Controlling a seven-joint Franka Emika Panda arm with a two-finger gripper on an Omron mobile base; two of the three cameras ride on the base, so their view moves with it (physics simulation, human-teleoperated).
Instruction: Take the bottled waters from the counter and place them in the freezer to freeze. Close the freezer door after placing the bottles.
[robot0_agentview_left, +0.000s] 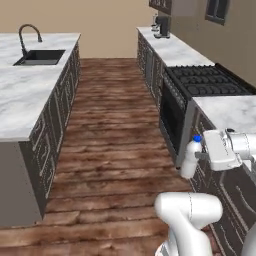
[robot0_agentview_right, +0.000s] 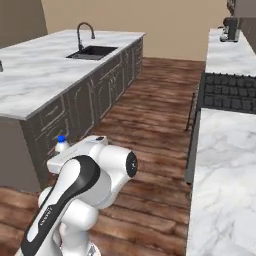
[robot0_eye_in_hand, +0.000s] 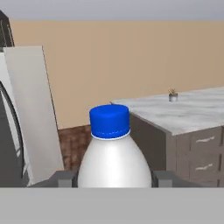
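Note:
My gripper (robot0_agentview_left: 201, 156) is shut on a whitish bottled water (robot0_agentview_left: 190, 159) with a blue cap, held upright over the wooden floor just left of the counter (robot0_agentview_left: 227, 111). In the hand view the bottle (robot0_eye_in_hand: 114, 157) rises between the two dark fingertips (robot0_eye_in_hand: 65, 178). From the right base view its cap and shoulder (robot0_agentview_right: 61, 144) peek out behind my arm. A tall pale grey panel (robot0_eye_in_hand: 37, 113), apparently the freezer door standing open, is at the left of the hand view with a dark interior beside it.
A marble island (robot0_agentview_left: 30, 90) with a black sink (robot0_agentview_left: 40, 56) and faucet lines the left of the aisle. A black stove (robot0_agentview_left: 207, 80) sits in the right counter, a coffee machine (robot0_agentview_left: 162, 26) further back. The wooden floor (robot0_agentview_left: 115, 130) runs between them.

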